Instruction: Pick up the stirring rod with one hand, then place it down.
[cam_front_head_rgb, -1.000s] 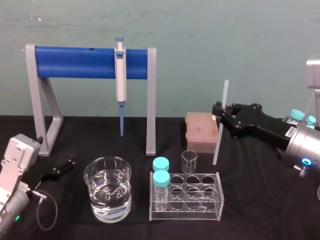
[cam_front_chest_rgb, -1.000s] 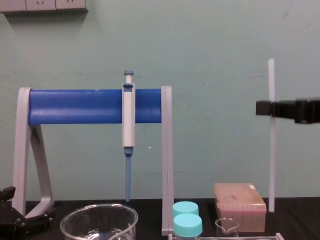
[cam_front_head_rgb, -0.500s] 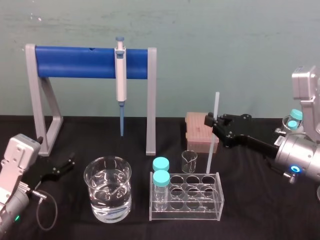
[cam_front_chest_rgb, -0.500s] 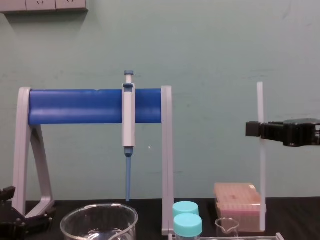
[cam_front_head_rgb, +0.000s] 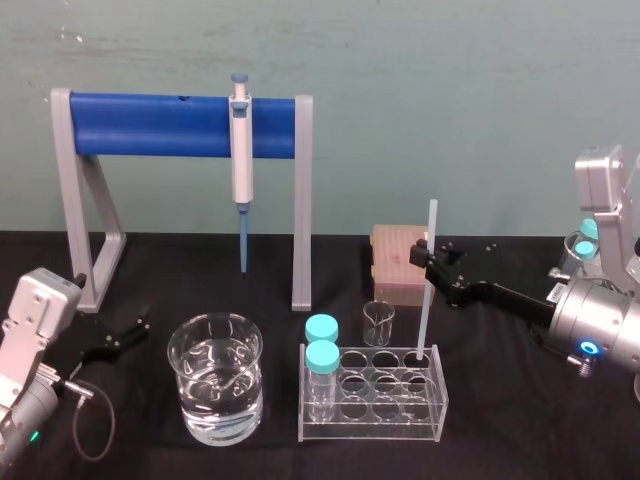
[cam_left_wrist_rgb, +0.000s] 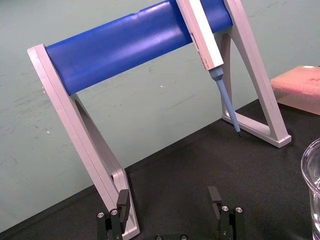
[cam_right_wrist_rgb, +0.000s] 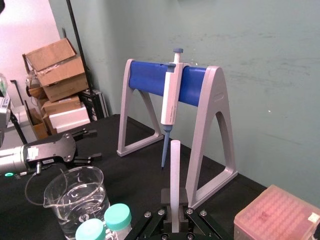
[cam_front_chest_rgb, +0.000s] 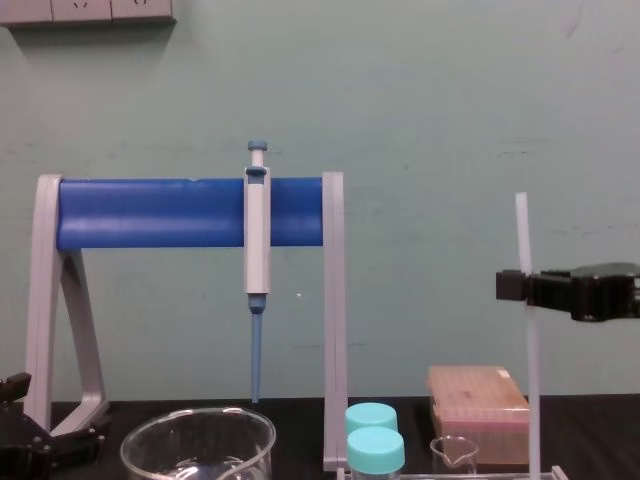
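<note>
The right arm (cam_front_head_rgb: 592, 335) reached in from the right with its forearm roughly level. The right hand (cam_front_head_rgb: 430, 258) was clamped on the stirring rod (cam_front_head_rgb: 424, 310), holding it upright. The left arm (cam_front_head_rgb: 30, 345) was parked at the left. The left hand (cam_front_head_rgb: 118, 337) sat low over the surface (cam_front_head_rgb: 520, 430) with its fingers spread apart.

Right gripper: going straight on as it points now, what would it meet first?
Probably the pipette stand's grey upright; the right gripper, holding the stirring rod, looks higher than the tip box. Depth is unclear.
</note>
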